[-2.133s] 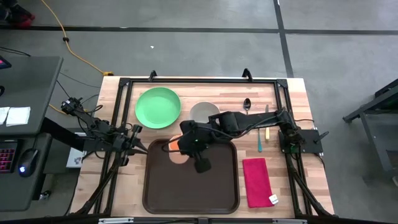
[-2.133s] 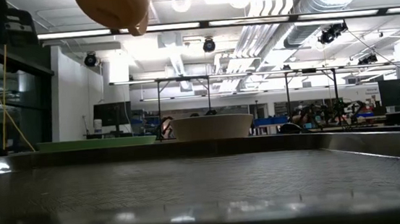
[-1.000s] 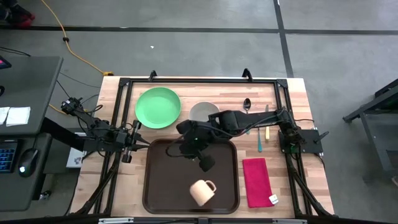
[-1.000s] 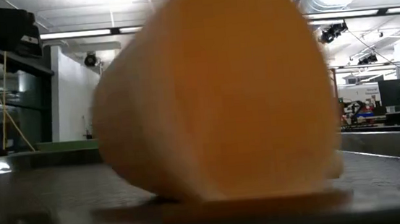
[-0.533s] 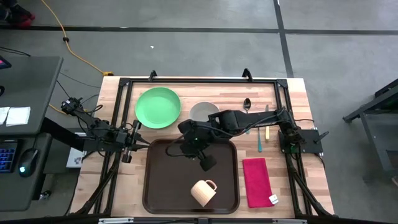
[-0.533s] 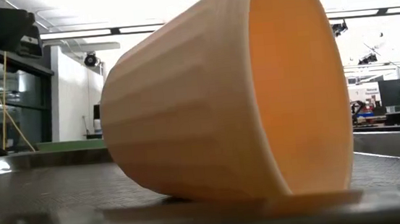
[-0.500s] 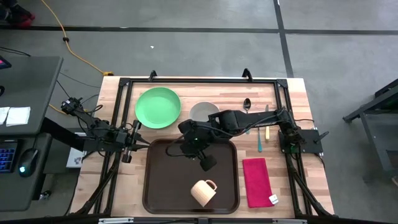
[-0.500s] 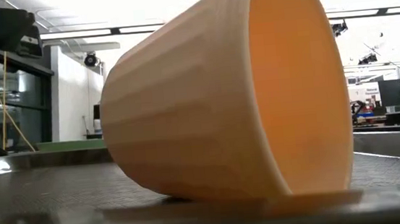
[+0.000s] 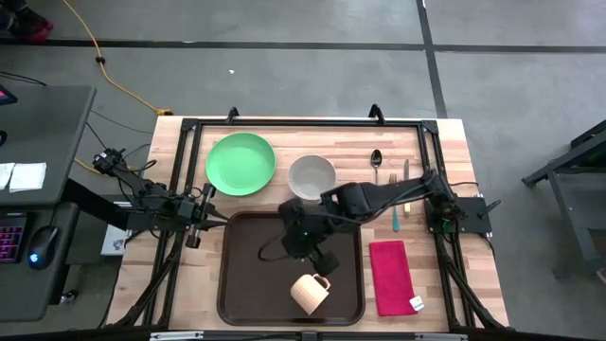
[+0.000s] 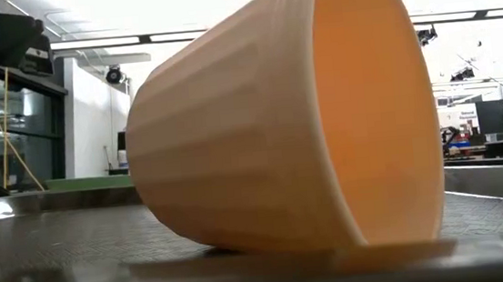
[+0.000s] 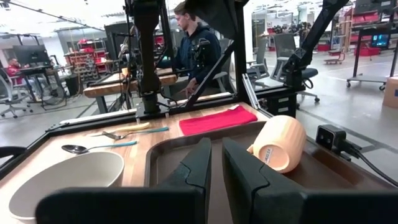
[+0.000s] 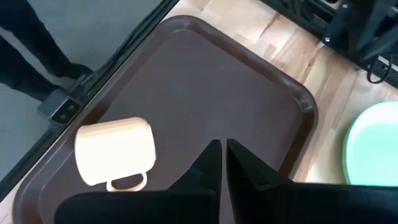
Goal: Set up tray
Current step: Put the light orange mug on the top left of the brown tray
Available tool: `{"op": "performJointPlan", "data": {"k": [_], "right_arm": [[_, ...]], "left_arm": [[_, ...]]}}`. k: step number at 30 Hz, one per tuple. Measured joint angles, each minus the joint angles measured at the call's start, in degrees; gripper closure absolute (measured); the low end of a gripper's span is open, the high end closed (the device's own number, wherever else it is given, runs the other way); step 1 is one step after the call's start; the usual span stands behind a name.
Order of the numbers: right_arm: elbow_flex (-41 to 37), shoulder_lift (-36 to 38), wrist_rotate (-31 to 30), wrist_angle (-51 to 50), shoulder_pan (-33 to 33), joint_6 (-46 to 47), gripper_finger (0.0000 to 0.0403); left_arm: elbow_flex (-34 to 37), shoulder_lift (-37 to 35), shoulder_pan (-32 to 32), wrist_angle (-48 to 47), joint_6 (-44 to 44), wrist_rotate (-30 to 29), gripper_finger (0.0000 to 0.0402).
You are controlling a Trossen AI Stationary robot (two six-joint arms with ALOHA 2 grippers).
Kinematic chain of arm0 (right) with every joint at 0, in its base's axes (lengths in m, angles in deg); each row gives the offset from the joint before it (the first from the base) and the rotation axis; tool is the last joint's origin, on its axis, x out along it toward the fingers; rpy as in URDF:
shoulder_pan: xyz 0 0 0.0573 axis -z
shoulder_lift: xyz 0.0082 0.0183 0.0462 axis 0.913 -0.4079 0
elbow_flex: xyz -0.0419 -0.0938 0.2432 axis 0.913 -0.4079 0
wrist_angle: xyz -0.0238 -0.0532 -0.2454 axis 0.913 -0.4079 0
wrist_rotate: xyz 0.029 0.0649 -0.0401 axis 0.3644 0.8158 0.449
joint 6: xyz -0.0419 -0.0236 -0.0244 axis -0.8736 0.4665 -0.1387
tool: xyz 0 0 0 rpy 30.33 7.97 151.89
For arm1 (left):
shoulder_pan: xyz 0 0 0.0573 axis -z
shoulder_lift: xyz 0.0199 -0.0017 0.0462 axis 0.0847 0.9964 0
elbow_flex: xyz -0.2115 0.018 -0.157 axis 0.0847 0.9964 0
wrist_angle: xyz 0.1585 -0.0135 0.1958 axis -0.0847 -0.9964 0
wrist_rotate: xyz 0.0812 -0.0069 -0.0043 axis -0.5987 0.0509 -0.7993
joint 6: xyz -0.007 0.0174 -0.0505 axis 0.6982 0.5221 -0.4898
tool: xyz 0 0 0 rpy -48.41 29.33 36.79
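Mug (image 9: 310, 292) is lying tipped at tray (image 9: 241, 284) 6 o'clock; right gripper (image 9: 324, 260) is hovering clenched, empty; left gripper (image 9: 210, 205) is parked, empty.

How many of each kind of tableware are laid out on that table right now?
Tray: 1
Mug: 1
Plate: 1
Bowl: 1
Napkin: 1
Cutlery: 3, spoon, fork, knife
Total: 8
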Motion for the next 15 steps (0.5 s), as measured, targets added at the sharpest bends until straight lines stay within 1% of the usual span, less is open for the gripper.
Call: {"op": "performJointPlan", "data": {"k": [10,15], "right_arm": [[0.0,0.0,-0.23,-0.6,-3.98,6.04,0.0403],[0.0,0.0,-2.56,-0.6,-6.2,8.38,0.0403]], "left_arm": [[0.0,0.02,0.0,-1.31,-0.31,0.09,0.033],[0.0,0.02,0.0,-1.31,-1.0,0.11,0.033]]}}
